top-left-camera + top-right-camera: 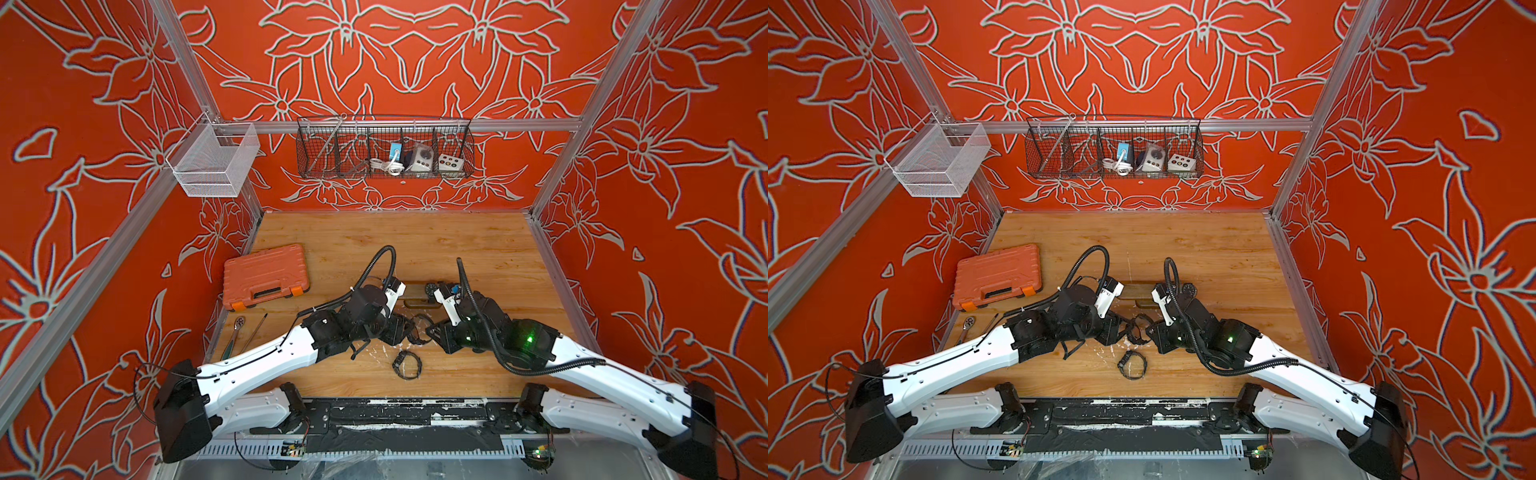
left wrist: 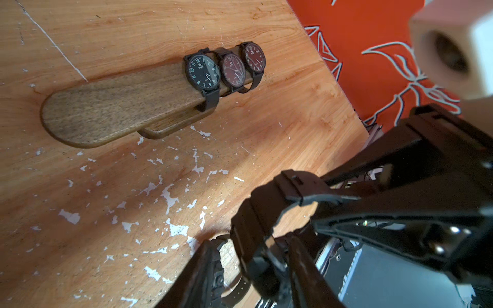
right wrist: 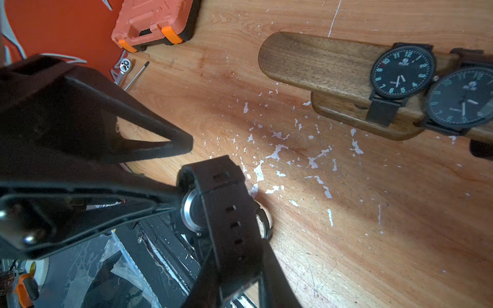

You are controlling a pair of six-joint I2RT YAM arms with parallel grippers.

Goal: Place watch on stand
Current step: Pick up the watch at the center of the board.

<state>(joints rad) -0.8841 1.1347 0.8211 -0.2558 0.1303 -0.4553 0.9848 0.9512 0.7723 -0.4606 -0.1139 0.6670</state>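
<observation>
Slippage worries me: my right gripper pinches the black strap watch, my left gripper straddles its strap, gripping or not I cannot tell, so a lopsided tug could drop it short of the brown wooden stand ahead.

Our left arm and right arm reach from the lower corners to mid-frame. The right gripper pinches the watch; the left gripper has its jaws partly apart.
</observation>
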